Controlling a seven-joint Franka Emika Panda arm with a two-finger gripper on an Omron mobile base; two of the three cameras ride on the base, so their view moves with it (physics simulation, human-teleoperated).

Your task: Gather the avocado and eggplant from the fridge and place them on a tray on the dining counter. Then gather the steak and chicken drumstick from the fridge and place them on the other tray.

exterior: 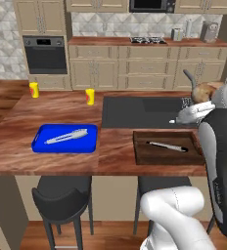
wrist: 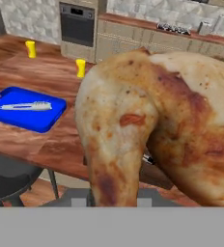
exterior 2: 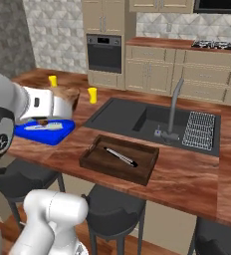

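Reddish-brown wood runs the length of the dining counter (exterior: 61,161), and from the left base view the white arm rises at the lower right, bends up past a dark joint and reaches forward so that its hand hangs above the right end of the counter, beside the dark sink (exterior: 140,112). The gripper (exterior: 196,100) is clenched on the chicken drumstick (exterior: 202,91), whose browned skin pokes up above the white hand. Below and to the left of it lies the dark wooden tray (exterior: 149,157) with a slim dark utensil (exterior: 167,146) in it; further left sits the blue tray (exterior: 47,146) holding a pale utensil (exterior: 65,136), and two yellow shakers (exterior: 90,96) stand well behind. From the right base view the arm comes up at the lower left and its forearm lies roughly level, the hand over the blue tray (exterior 2: 50,135) in this angle, with the chicken drumstick (exterior 2: 67,94) at the gripper (exterior 2: 62,107). The dark wooden tray (exterior 2: 95,164) sits near the counter's front edge, in front of the sink (exterior 2: 115,117) and faucet (exterior 2: 173,107). In the hand view the chicken drumstick (wrist: 152,125) looms close, mottled gold and brown, held up in the air off the counter, with the blue tray (wrist: 46,120) off to its left.
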